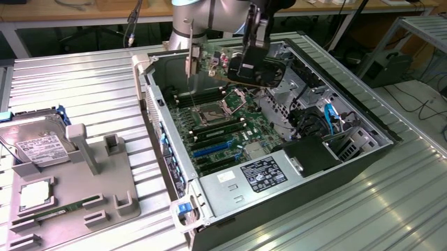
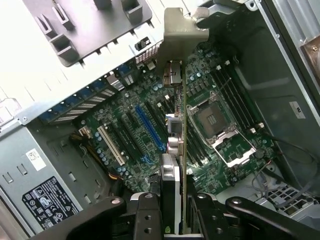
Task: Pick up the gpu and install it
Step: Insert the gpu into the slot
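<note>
My gripper (image 1: 246, 67) is shut on the gpu (image 1: 218, 61) and holds it in the air over the far end of the open computer case (image 1: 167, 146). The card's silvery end bracket (image 1: 191, 56) hangs down toward the case's wall on the exterior view's left. Its black fan side (image 1: 264, 74) faces the exterior camera. In the wrist view the gpu (image 2: 176, 150) is seen edge-on, running from my gripper (image 2: 172, 220) out to the bracket (image 2: 182, 30). Below it lies the motherboard (image 2: 145, 105) with a blue slot (image 2: 148, 130) and the open processor socket (image 2: 216, 122).
A grey holder (image 1: 84, 183) at the exterior view's left carries a silver hard drive (image 1: 38, 146), a processor (image 1: 35, 194) and a green memory stick (image 1: 63, 212). The power supply (image 1: 253, 175) fills the case's near end. Cables and a drive cage (image 1: 328, 125) crowd the case's right side.
</note>
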`<action>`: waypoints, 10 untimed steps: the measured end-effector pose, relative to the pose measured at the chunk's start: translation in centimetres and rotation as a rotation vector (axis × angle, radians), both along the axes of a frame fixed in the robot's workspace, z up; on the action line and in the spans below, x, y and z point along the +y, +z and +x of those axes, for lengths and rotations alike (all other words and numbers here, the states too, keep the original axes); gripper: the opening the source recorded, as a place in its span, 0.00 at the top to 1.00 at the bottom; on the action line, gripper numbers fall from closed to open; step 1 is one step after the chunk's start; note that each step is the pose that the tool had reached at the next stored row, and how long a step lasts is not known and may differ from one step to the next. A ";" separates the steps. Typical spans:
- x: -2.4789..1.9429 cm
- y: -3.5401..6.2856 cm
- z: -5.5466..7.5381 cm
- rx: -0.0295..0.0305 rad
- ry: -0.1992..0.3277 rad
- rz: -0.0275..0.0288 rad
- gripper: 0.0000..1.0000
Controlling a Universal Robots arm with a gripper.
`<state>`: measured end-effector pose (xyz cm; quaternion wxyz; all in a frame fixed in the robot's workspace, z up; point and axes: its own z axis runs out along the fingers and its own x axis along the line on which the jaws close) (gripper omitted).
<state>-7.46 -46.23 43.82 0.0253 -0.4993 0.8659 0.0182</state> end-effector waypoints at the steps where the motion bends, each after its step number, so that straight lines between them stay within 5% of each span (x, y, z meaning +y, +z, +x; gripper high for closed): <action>1: 0.00 0.00 0.0 -0.0001 0.010 -0.0001 0.72; 10: 0.00 -0.01 0.1 -0.0012 0.108 0.0000 0.72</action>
